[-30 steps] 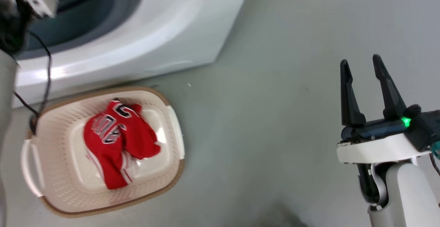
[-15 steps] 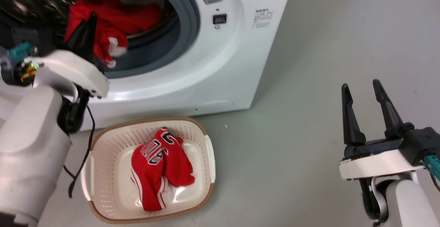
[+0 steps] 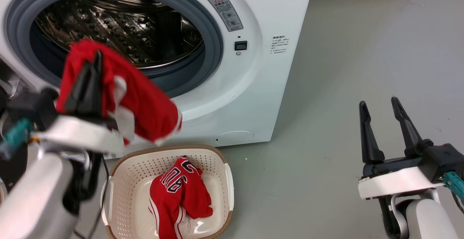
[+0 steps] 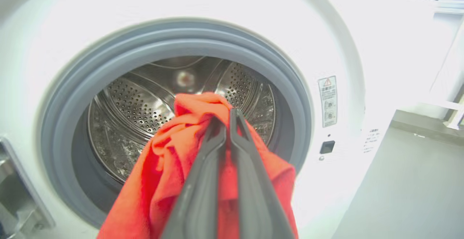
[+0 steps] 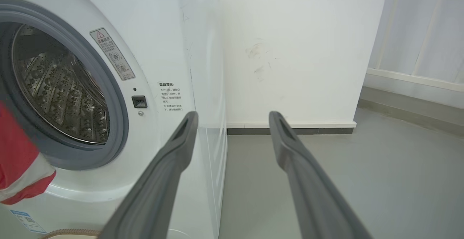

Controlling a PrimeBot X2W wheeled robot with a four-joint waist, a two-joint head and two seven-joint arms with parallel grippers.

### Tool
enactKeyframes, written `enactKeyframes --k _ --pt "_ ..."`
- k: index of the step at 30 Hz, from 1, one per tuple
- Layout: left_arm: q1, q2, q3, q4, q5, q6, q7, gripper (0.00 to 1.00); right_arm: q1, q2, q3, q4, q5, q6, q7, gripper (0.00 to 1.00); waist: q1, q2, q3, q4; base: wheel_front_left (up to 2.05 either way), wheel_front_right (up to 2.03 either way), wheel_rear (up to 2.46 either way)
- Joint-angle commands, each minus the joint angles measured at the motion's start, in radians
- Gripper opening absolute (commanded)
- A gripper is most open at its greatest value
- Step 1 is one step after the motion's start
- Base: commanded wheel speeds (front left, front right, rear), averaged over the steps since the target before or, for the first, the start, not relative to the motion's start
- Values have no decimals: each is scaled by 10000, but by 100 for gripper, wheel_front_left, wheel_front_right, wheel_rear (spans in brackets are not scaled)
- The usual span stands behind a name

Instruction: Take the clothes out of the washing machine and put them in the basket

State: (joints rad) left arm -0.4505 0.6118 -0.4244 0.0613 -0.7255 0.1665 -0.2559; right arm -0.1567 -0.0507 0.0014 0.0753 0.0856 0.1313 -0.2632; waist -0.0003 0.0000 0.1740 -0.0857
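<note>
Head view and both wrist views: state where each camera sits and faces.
Head view: on the head, looking down at washing machine and basket; left pincer, right pincer show.
Left wrist view: faces the drum; own pincer shut on red garment.
Right wrist view: faces washing machine and wall; own pincer open.
All share the porthole.

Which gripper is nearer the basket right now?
Left. The left gripper, shut on a red garment, is raised beside the left rim of the basket; the right gripper stands open, well off to its right.
</note>
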Motion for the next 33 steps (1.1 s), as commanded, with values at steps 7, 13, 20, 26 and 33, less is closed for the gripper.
enactKeyframes --k 7,13,20,26,33 --pt "1567 145 -92 -1306 -223 777 389 0 -30 12 -182 -147 -70 -10 -24 100 3 0 385 -42 0 0 0" --pt "1951 -495 -969 257 -414 334 642 0 -292 12 -200 -305 -146 -10 -24 100 3 0 1200 -85 0 0 0" --pt "1105 -1157 -1486 3167 -312 -405 526 0 -607 10 -233 -512 -231 -10 -25 100 3 0 2271 -280 0 0 0" --pt "-41 -1565 -1720 5780 -104 -1000 429 0 -835 12 -335 -729 -319 -10 -25 100 3 0 3362 -493 0 0 0" --pt "-1512 -2057 -1872 8420 92 -1538 288 0 -1013 13 -418 -1010 -395 -10 -24 100 3 0 4498 -697 0 0 0"
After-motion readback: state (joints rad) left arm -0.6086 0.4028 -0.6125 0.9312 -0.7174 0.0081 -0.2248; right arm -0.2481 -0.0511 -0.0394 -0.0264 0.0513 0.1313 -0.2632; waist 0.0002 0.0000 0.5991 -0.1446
